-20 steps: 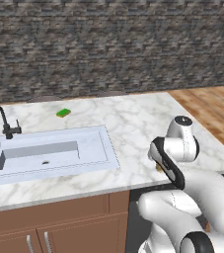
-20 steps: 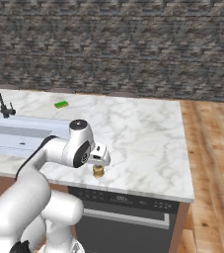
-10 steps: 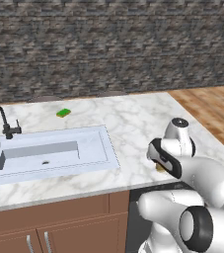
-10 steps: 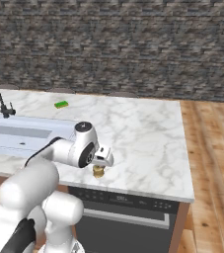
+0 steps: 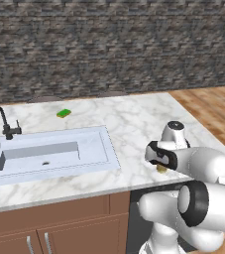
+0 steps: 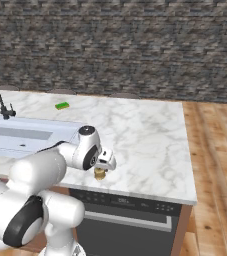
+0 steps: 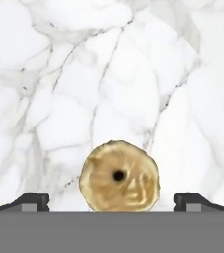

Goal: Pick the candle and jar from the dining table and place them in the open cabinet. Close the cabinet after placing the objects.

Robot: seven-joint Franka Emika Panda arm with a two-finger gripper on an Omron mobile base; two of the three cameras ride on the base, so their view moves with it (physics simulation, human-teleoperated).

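The candle [image 7: 119,176] is a small, squat gold cylinder with a dark dot at its centre, seen from above in the hand view. It stands on the white marble dining table [image 6: 150,135] near the front edge, and shows as a gold stub [image 6: 100,173] under the hand. My gripper [image 7: 112,202] hangs straight over it, open, with a dark fingertip [image 7: 32,200] on each side and clear of its rim. In the left base view, my gripper [image 5: 159,163] partly covers the candle [image 5: 161,169]. The jar and the cabinet are out of view.
An inset pale sink [image 5: 44,151] with a black faucet [image 5: 5,124] lies to the left. A flat green sponge [image 5: 63,113] sits behind it. A stone wall [image 6: 115,45] backs the counter. The table edge [image 6: 185,150] drops to wood floor [image 6: 215,165] on the right.
The hand has come down a little over the candle and the arm's elbow has swung nearer the cameras. The candle has not moved and the jaws stay open.
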